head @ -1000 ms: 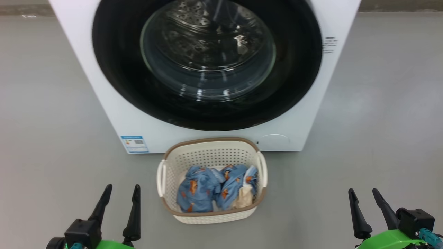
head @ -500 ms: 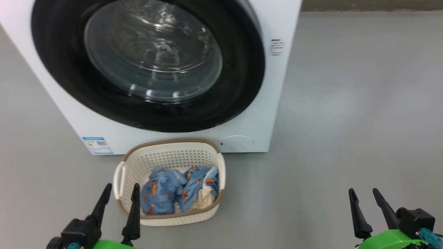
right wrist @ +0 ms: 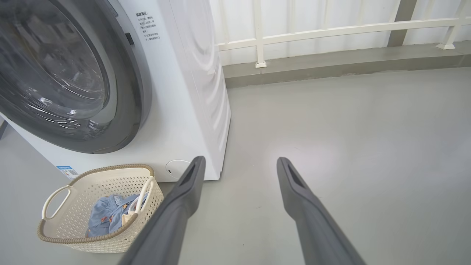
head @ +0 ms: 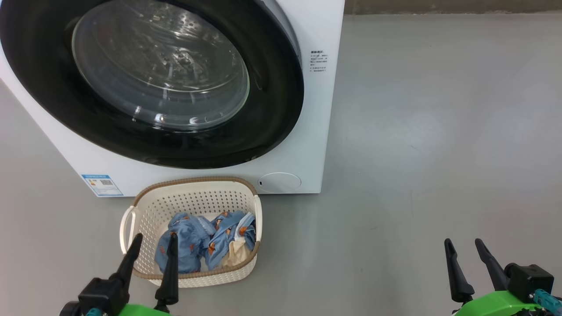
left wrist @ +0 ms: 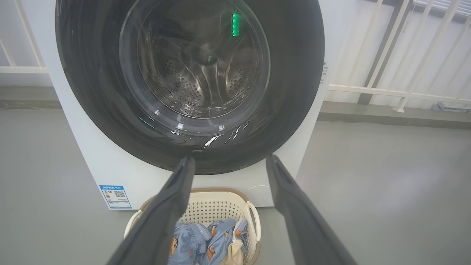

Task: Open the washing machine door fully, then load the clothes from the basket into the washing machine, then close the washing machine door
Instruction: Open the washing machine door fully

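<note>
While the washing machine door (head: 272, 109) sits ajar, both pincers hang parted and empty.
It lies dead ahead of left pincer (head: 156, 237), above the basket (head: 193, 199); right pincer (head: 462, 241) sits off right, nearer its right rim.

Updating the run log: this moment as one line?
washing machine door ajar | clothes in basket | left gripper jaws open, empty | right gripper jaws open, empty

The door (head: 272, 109) is rimmed in glossy black around clear glass; the basket (head: 193, 202) is moulded in perforated plastic; the clothes (head: 189, 245) are seen as cloth.
</note>
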Tool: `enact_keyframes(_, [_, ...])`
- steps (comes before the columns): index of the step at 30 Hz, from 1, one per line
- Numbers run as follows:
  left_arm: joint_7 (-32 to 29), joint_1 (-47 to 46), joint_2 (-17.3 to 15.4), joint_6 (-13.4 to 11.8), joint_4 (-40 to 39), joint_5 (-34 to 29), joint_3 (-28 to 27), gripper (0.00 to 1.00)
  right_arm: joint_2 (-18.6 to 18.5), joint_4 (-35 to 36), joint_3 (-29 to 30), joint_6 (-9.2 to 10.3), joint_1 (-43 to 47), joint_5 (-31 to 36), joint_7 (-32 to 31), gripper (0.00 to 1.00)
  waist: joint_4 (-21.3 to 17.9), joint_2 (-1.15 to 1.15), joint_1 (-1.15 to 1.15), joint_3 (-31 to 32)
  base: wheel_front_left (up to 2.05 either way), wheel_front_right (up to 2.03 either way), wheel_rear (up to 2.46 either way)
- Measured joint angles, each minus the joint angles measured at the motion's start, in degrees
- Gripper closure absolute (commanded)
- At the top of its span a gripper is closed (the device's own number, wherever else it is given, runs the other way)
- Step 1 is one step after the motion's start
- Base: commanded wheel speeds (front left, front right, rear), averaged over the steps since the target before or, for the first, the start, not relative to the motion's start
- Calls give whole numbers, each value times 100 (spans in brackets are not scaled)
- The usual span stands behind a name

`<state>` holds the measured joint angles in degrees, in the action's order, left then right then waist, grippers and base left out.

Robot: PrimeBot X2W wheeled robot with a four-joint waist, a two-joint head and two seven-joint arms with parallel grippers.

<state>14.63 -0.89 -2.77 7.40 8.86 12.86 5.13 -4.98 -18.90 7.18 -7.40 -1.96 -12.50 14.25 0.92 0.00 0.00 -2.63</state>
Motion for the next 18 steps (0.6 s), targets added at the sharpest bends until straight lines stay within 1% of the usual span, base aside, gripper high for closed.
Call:
enact_keyframes(4, [0,0,0,0,5,7,12,0,14,13,-44,0,-10,-25,0,0,8,0,0,-11,0,0,0])
enact_keyframes(5, [0,0,0,0,5,9,15,0,18,34,-67,0,-20,-37,0,16,9,0,0,-19,0,0,0])
enact_keyframes(6, [0,0,0,0,5,9,15,0,18,34,-67,0,-20,-37,0,50,9,0,0,-19,0,0,0])
enact_keyframes(7, [0,0,0,0,5,9,16,0,22,56,-86,0,-37,-75,0,80,11,0,0,-28,0,0,0])
enact_keyframes(8, [0,0,1,0,5,9,19,0,32,66,-94,0,-73,-157,0,100,13,0,0,-36,0,0,0])
enact_keyframes(15, [0,-7,3,0,5,19,44,0,-1,166,-359,0,-672,-732,0,100,41,0,0,-115,0,0,0])
enact_keyframes(18, [0,-32,4,0,3,19,82,0,-14,166,-499,0,-1124,-1266,1,100,63,0,0,-186,0,0,0])
